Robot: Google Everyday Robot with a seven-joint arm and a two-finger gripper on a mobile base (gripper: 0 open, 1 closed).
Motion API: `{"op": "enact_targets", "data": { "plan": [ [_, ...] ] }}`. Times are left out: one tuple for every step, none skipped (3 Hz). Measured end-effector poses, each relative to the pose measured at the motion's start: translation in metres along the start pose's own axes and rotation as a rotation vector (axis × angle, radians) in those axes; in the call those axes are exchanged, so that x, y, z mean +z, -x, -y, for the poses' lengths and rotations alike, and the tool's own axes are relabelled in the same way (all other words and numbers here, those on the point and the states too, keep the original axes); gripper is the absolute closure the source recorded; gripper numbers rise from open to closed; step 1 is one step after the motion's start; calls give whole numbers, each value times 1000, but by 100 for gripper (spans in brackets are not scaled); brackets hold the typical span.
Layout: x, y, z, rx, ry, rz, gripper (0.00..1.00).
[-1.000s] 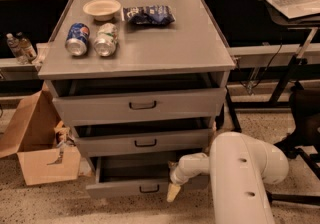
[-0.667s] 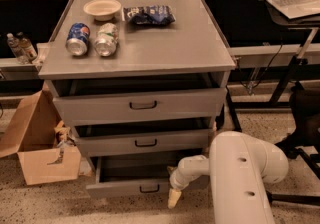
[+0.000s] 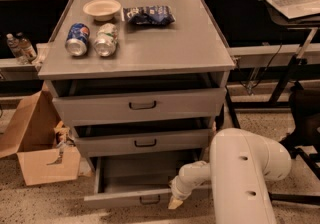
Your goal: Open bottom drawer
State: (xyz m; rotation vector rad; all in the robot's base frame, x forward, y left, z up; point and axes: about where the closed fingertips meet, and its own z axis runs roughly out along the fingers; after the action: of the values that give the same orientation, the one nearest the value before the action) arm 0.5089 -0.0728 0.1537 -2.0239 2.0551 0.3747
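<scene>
The white gripper (image 3: 176, 201) sits just right of the dark loop handle (image 3: 150, 199) on the grey metal bottom drawer (image 3: 117, 198); it is about half open; whether it is opening or closing cannot be told.

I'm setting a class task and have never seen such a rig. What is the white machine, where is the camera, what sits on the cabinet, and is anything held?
The white shape is a robot arm. One camera looks down at a grey cabinet; where it is mounted isn't known. The arm's gripper sits low at the front edge of the bottom drawer, just right of its handle. That drawer stands partly pulled out. On the cabinet's top lie a bowl, two cans and a snack bag. Whether the gripper holds anything cannot be told.
</scene>
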Motion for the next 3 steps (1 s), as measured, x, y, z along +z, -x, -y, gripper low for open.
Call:
{"op": "enact_targets", "data": {
  "plan": [
    [-1,0,0,0,0,0,66],
    [-6,1,-17,-12,-2,9,89],
    [-6,0,-19,-9,-2,14,100]
  ]
}}
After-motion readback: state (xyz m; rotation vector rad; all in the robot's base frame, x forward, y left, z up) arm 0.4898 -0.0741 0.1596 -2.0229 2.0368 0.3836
